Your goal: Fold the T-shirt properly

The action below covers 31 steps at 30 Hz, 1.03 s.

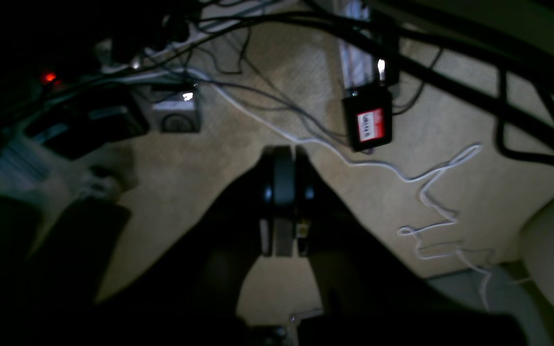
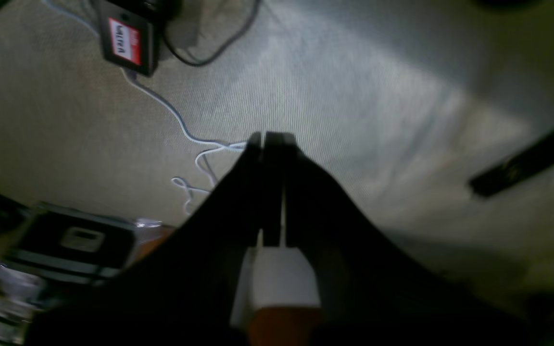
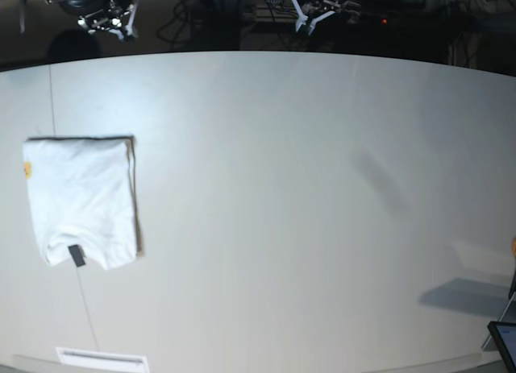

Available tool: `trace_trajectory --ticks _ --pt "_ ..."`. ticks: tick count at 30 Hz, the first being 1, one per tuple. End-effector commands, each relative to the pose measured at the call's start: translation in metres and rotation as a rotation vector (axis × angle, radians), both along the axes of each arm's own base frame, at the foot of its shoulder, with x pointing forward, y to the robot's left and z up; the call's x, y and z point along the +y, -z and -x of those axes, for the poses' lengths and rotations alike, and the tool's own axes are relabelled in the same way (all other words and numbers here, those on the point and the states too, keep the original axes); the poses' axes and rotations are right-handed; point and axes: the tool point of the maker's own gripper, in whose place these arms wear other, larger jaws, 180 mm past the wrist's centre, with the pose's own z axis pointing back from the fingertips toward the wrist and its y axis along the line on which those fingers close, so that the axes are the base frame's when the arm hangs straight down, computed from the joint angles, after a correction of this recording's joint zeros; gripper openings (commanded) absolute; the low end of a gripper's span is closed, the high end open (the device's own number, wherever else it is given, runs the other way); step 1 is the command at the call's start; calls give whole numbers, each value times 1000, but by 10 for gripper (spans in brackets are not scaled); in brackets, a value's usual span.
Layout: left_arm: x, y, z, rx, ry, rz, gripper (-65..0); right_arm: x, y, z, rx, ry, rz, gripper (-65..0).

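Both pincers, left gripper [image 1: 284,158] and right gripper [image 2: 272,139], were clamped shut, empty, off the worktop [image 3: 306,188]; the T-shirt [image 3: 81,200] lay folded by its left edge. Folding looked finished; nothing further seemed needed.

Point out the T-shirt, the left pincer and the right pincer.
T-shirt [image 3: 81,200]: base view, middle of the folded white cloth.
Left pincer [image 1: 284,151]: left wrist view, closed fingertips.
Right pincer [image 2: 272,137]: right wrist view, closed fingertips.

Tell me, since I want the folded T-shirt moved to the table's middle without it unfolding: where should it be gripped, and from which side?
Probably at the straight folded edge of the T-shirt, the side facing the table's open middle in the base view. The layers look stacked and flush there, so one pinch may catch them all; the collar end looks uneven. Slide low along the table.
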Motion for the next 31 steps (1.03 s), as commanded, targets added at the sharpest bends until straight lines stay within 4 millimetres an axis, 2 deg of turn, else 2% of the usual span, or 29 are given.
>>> trace_trajectory --ticks 1,4,6,11,16,22,31 --pt "-10 0 9 24 -7 15 -650 -7 -1 1 -7 -16 3 -641" --pt "-14 0 9 19 -12 23 -650 0 1 -2 -55 -13 -27 -640" --pt "-16 0 5 3 -12 30 -650 1 1 4 -55 -15 -33 -640" --pt "-18 0 -9 -27 -14 36 -650 0 1 -4 -68 -13 -34 -640" --pt "-16 0 -2 -11 -14 31 -650 -4 1 -3 -66 -13 -27 -640" --pt "-18 0 -10 -22 -14 34 -650 -5 0 -3 -66 -16 -26 -640" --pt "-14 0 -9 -21 -15 28 -650 -5 1 -7 -72 -16 -26 -640"
